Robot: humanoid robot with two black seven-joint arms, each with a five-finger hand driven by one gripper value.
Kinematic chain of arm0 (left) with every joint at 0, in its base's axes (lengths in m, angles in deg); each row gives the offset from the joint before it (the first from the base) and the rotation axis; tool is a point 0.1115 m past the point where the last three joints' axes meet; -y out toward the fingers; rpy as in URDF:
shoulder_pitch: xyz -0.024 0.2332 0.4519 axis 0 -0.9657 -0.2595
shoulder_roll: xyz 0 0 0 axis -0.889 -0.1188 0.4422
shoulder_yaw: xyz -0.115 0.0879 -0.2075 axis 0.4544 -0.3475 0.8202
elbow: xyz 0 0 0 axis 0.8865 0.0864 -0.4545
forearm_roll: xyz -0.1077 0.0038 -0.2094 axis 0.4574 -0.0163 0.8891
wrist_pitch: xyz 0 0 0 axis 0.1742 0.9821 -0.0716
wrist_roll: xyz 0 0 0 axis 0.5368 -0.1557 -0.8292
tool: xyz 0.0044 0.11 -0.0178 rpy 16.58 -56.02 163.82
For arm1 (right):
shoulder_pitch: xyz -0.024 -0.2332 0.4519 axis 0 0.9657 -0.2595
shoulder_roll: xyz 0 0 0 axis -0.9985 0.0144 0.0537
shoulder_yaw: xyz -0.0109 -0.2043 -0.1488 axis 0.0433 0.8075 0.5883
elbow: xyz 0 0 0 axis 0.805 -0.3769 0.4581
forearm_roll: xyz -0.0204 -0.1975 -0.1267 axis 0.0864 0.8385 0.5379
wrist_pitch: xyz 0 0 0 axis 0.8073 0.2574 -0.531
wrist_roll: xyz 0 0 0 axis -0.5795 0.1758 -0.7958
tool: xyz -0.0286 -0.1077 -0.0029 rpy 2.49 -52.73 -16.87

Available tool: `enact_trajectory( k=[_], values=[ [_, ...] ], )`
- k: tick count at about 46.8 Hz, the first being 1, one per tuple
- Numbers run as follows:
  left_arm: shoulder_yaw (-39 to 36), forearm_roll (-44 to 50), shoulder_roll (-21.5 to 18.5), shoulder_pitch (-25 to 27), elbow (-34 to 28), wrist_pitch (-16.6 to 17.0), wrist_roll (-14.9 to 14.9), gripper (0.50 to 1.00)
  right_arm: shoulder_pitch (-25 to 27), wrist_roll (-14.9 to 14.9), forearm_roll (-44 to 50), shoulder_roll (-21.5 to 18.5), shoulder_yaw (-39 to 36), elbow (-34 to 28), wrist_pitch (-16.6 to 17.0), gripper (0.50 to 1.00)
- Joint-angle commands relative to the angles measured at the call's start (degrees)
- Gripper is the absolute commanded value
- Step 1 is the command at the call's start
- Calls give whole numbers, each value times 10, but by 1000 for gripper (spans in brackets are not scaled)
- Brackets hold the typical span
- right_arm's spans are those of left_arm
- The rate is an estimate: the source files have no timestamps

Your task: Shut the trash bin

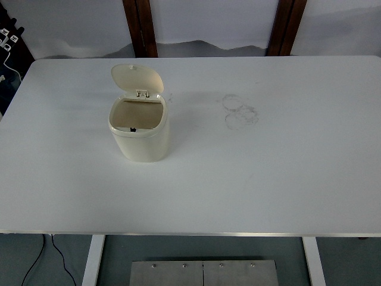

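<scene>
A small cream plastic trash bin (139, 131) with rounded sides stands upright on the left half of my white table (268, 173), its hinged lid (137, 78) tipped up and back, leaving the mouth open. Faint grey ring smudges (240, 111) mark the tabletop to its right. Neither robot hand of mine is in view, so I cannot tell their state.

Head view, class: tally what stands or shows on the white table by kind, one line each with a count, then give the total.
Cream trash bin, with its lid standing open: 1
Cluster of grey scuff marks on the table: 1
Robot hands in view: 0
Total: 2
</scene>
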Motion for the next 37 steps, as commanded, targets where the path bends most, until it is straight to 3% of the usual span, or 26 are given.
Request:
enact_trajectory(
  k=[1, 37],
  values=[
    [-1, 0, 0, 0, 0, 0, 0, 1000, 0, 0, 0, 0, 0, 0, 0, 995],
    [-3, -2, 0, 0, -2, 12, -4, 1000, 0, 0, 0, 0, 0, 0, 0, 995]
  ],
)
